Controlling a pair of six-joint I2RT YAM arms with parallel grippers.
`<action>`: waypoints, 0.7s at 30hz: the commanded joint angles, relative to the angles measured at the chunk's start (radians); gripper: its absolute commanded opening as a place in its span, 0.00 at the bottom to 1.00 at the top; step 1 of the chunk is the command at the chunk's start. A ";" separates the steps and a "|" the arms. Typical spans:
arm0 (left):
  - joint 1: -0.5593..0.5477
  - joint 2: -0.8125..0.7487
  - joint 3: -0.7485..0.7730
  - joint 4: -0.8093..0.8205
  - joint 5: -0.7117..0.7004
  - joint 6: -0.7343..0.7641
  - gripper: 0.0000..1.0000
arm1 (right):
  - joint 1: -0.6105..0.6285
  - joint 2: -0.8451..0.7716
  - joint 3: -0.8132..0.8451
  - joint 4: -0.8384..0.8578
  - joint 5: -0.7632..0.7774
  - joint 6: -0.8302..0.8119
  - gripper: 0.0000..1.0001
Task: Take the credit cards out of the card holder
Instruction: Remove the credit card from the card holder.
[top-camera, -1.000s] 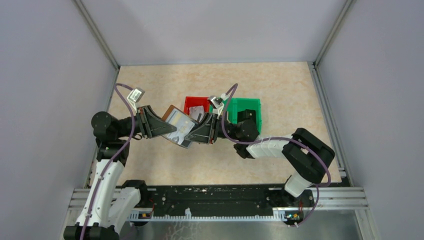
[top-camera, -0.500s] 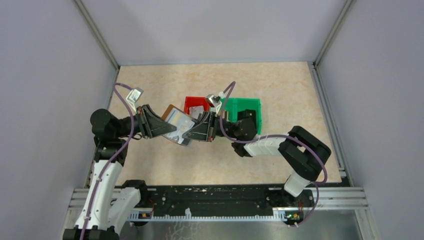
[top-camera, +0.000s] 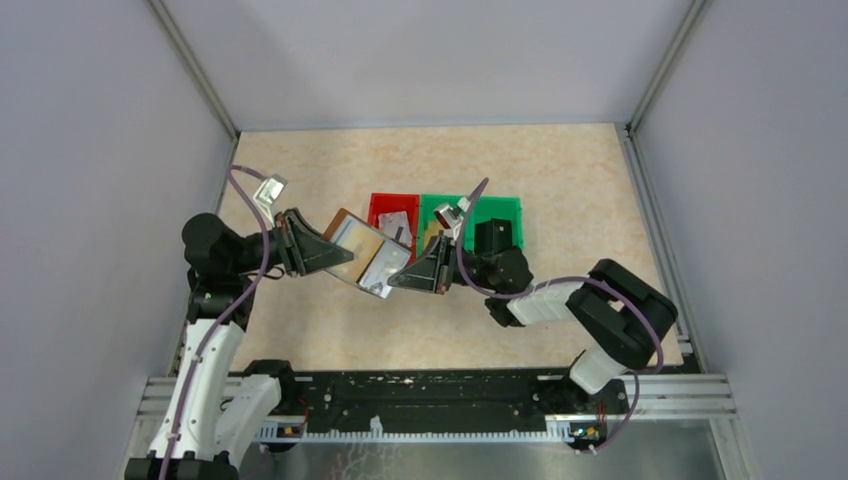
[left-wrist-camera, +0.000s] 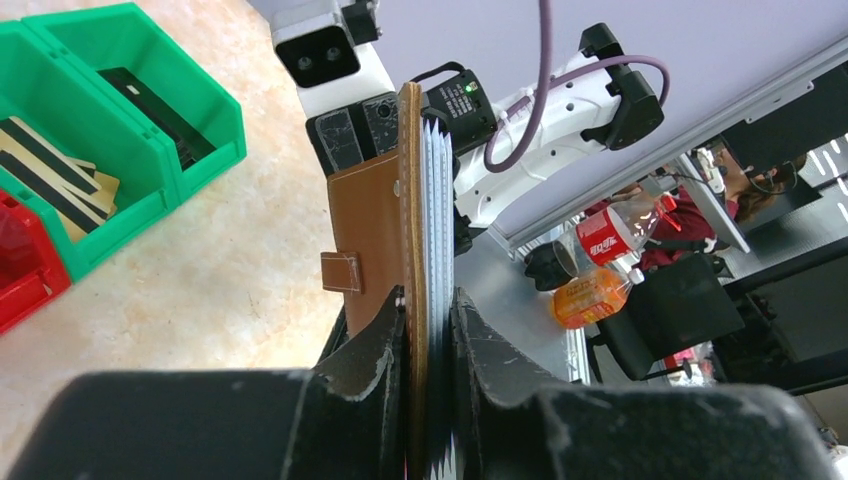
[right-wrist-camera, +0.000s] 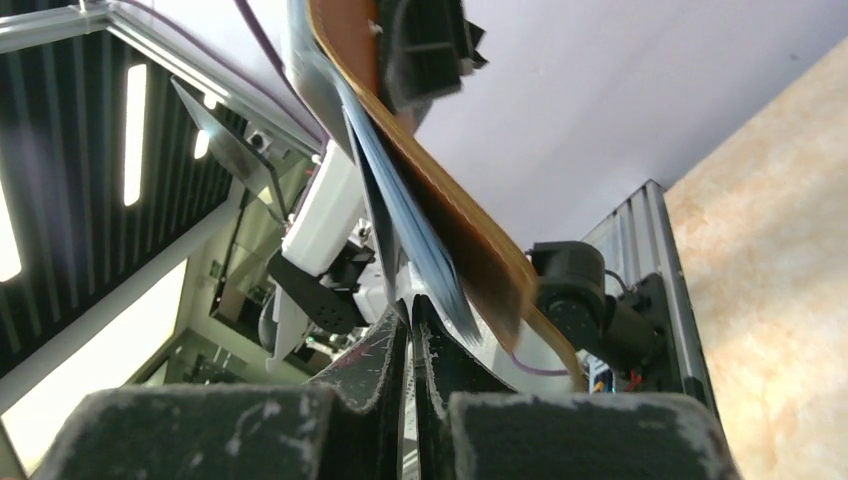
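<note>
Task part done, by the look. L hand (left-wrist-camera: 428, 305) is clamped on the brown leather folding card holder (left-wrist-camera: 370, 235), held clear of the beige worktop (top-camera: 560, 190). R hand (right-wrist-camera: 412, 315) is pinched together, apparently on a thin grey plastic card (top-camera: 385, 268) sticking out of its pocket. Beyond, gold striped cards (left-wrist-camera: 45, 160) lie in the green plastic bin (left-wrist-camera: 215, 135). Whether more remain inside, can't tell. Bins sit close behind; open worktop to the right & far side.

Finding: the card holder (top-camera: 365, 245) is held open and tilted above the table (top-camera: 560, 180), left of centre. The left gripper (top-camera: 342, 258) clamps its left edge. The right gripper (top-camera: 394, 283), jaws closed, meets its near right corner. The red bin (top-camera: 375, 200) and the green bin (top-camera: 510, 203) sit side by side just behind.
</note>
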 joint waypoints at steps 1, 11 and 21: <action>-0.007 -0.009 0.067 0.002 0.011 0.055 0.06 | -0.049 -0.084 -0.065 0.153 -0.004 0.008 0.00; -0.007 -0.002 0.143 -0.148 0.017 0.263 0.05 | -0.313 -0.318 -0.097 -0.155 -0.176 -0.053 0.00; -0.007 -0.034 0.185 -0.179 0.055 0.324 0.04 | -0.370 -0.226 0.227 -1.068 -0.173 -0.568 0.00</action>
